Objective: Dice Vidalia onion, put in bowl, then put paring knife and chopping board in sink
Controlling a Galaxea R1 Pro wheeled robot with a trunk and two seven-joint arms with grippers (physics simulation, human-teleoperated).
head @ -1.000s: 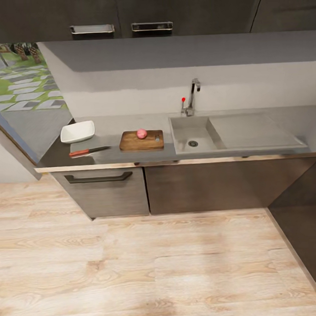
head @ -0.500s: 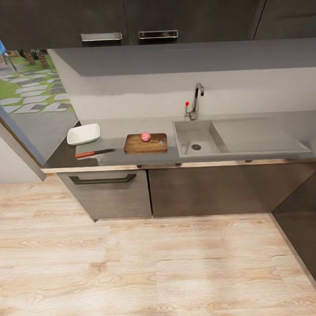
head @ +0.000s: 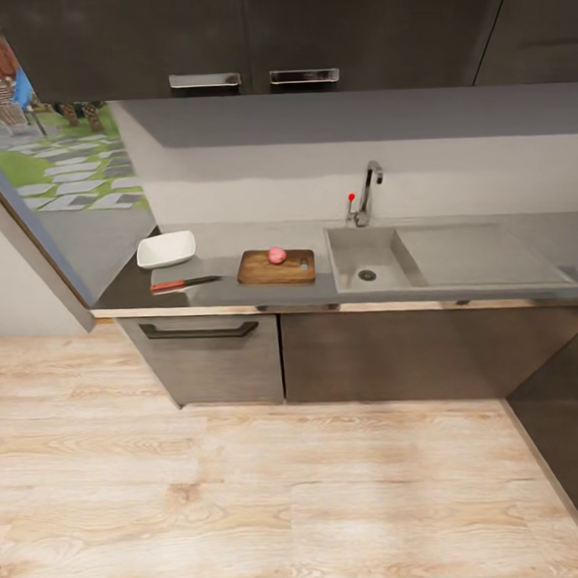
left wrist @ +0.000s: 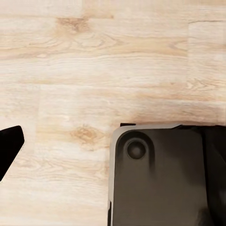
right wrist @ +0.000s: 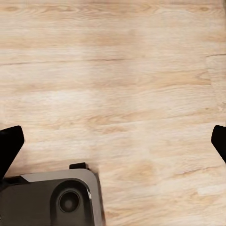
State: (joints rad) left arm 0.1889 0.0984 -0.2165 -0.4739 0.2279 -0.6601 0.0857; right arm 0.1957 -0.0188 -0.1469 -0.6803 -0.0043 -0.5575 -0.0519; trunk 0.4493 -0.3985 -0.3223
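In the head view the pinkish Vidalia onion (head: 277, 255) sits on the brown chopping board (head: 259, 272), on the grey countertop (head: 220, 241) just left of the sink (head: 350, 251). The paring knife (head: 184, 283) lies flat left of the board near the counter's front edge, red handle to the left. Behind it stands the white bowl (head: 165, 249), with nothing in it. My left gripper (left wrist: 113, 150) and right gripper (right wrist: 113, 141) hang open over the wooden floor, far from the counter and holding nothing.
A chrome tap (head: 369, 193) with a red knob stands behind the sink, and a draining board (head: 481, 255) lies to its right. Dark cabinets with a drawer handle (head: 198, 331) run below the counter. Wooden floor (head: 289, 491) lies between me and the counter. My dark base (left wrist: 160, 179) shows under the left gripper.
The whole picture has shifted: the counter now sits lower, further right and slightly smaller, so the camera has moved. The onion, board, knife and bowl keep their places on the counter.
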